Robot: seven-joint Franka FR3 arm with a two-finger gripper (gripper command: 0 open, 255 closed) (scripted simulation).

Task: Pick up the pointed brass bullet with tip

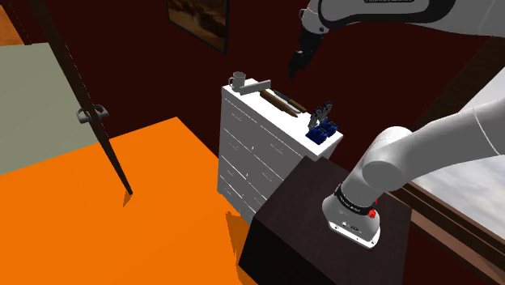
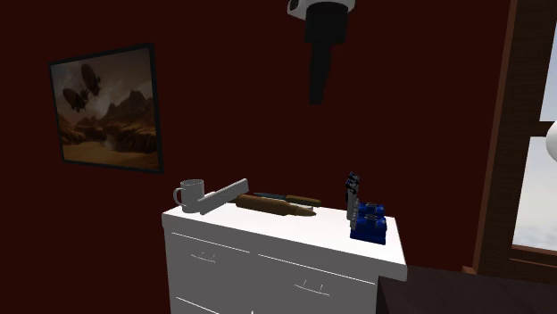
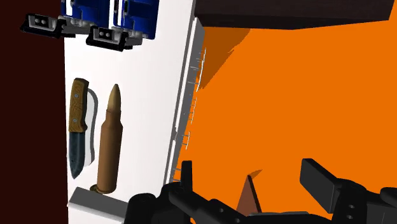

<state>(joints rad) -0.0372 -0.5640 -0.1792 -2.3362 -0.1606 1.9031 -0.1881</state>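
Bullet: the brown pointed bullet (image 3: pixel 109 140) lies flat on the white dresser (image 3: pixel 146 114), its tip toward the blue clips (image 3: pixel 133 13).
Neighbour: a knife (image 3: pixel 77 127) lies parallel just beside it, so there is probably little room on that side.
Gripper: the gripper (image 3: pixel 248 172) hangs high above the dresser, well apart from everything on it.
Jaws: spread and empty, likely ready for a descent.
Alignment: the jaws sit off toward the orange floor (image 3: pixel 286 95), so they would need to be centred across the bullet's body.
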